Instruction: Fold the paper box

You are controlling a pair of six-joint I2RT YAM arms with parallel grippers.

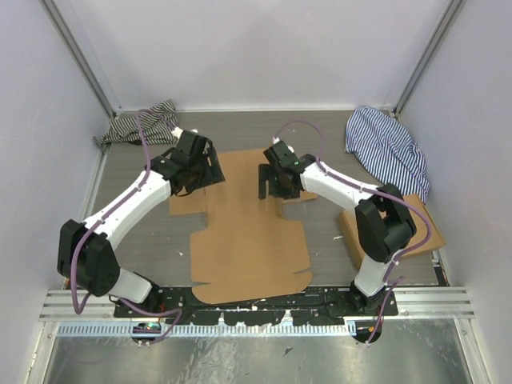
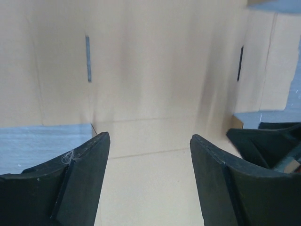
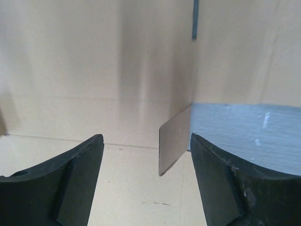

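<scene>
The box (image 1: 248,232) lies flat and unfolded on the table (image 1: 160,248). Left end effector (image 2: 148,136) and right end effector (image 3: 146,136) are open over its far panel. The cardboard is likely light and stiff, bending along scores; grip flap edges.

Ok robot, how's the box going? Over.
Left gripper open, right gripper open, both over the paper box. Box lying open, unfolded. Cloths, spare box off to the sides.
</scene>
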